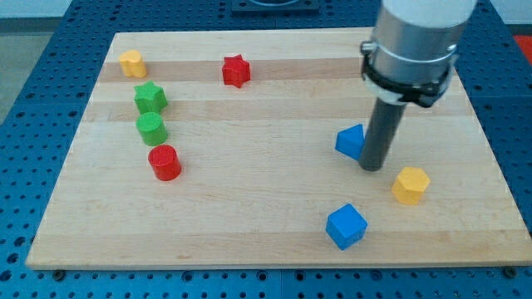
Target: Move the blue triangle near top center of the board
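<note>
Blue triangle [351, 140] on the board's right half, about mid-height, partly hidden on its right side by the rod. Tip [371, 168] planted on the wood just at the triangle's lower right, seemingly touching its right edge, though actual contact hard to confirm from this angle. No jaws or fingers here: just a bare dark rod, holding nothing.

Rod standing almost upright, rising from the tip to a wide grey cylinder with a black collar [407, 79] that fills the view's upper right and runs off the top edge. Arm reaching in from the view's top right, hanging over the board's right portion.

Yellow block [411, 184], roughly hexagonal, just to the tip's lower right, apart from it. Blue cube [346, 226] below the triangle, near the bottom edge, clear of both.

Red star [236, 71] near the top, left of centre, well apart from the triangle. Down the left side, a loose column: yellow block [131, 62] in the top left corner, green star [150, 97] below it, green cylinder [151, 128] just beneath and nearly touching, red cylinder [165, 162] lowest.

Wooden board [249, 208] resting on a blue pegboard table [33, 50].
</note>
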You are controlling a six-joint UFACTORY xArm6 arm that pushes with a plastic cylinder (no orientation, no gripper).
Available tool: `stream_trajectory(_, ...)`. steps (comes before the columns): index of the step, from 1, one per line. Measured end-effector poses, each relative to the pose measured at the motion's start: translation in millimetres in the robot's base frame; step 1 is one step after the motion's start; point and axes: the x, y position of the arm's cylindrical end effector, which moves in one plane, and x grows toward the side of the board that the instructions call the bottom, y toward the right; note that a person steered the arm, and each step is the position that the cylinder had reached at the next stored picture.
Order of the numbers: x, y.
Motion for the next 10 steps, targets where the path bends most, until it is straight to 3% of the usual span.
stream_trajectory(1, -63.4, -50.1)
stream_trajectory(2, -99.1, -57.6)
stream_trajectory(4, -61.7, -38.4)
stream_trajectory(5, -103.1, -22.0)
stream_trajectory(6, -180.0, -64.2)
stream_trajectory(7, -229.3, -90.1)
stream_trajectory(9, -256.1, -137.4)
stream_trajectory(10, -255.4, -118.7)
